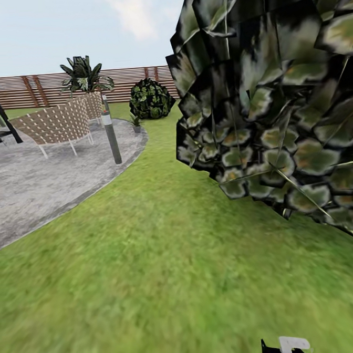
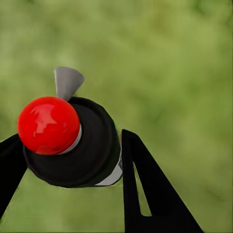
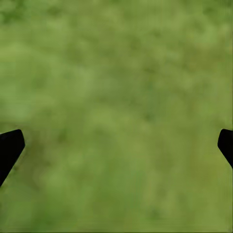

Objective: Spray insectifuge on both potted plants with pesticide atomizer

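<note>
Big dark leafy bush (image 1: 277, 106) fills the right, close up. Round grey patio (image 1: 35, 186) at left w/ woven chair (image 1: 54, 124) on it, grey bollard lamp (image 1: 111, 133) at its edge. Slatted fence (image 1: 132, 77) behind, rounder bush (image 1: 150, 99) in front of it.

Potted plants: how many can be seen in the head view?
1: a small potted plant at the patio's far edge, before the dark bush. The near bush may hide another.

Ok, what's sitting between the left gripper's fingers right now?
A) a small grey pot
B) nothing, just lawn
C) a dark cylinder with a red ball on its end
C: in the left wrist view the left gripper is closed on the pesticide atomizer, dark-bodied with a red ball tip and grey nozzle.
</note>
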### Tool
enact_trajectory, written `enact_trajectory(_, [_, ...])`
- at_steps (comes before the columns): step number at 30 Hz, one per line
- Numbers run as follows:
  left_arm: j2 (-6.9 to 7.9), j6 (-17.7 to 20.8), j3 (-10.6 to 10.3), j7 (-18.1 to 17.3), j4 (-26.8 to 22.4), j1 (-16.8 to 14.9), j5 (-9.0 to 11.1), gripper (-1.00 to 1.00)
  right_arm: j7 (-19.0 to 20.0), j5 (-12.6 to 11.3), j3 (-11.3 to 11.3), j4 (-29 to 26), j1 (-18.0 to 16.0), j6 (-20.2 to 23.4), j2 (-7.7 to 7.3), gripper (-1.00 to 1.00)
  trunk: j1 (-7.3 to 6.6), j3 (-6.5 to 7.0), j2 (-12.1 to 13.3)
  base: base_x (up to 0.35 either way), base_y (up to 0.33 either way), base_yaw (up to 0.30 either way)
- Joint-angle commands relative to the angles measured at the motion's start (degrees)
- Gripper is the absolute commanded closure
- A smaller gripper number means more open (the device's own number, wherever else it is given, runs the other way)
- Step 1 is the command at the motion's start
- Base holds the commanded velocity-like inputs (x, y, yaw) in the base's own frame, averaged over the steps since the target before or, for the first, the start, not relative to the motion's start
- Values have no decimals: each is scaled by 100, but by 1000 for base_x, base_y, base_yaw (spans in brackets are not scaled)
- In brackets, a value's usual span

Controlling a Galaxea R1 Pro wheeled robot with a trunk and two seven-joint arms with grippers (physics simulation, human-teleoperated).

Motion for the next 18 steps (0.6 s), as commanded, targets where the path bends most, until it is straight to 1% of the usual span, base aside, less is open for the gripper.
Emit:
enact_trajectory(1, [-1,-14,-50,26,3,-3,22,100,10,8,-41,3,-1,-24,0,-100,2,-5,-2,337,0,279])
enact_trajectory(14, [-1,-13,-47,26,3,-3,22,100,12,8,-41,3,-1,-24,-1,-100,2,-5,-2,337,0,279])
enact_trajectory(18, [-1,-14,-49,26,3,-3,22,100,11,8,-41,3,-1,-24,-1,-100,2,-5,-2,337,54,279])
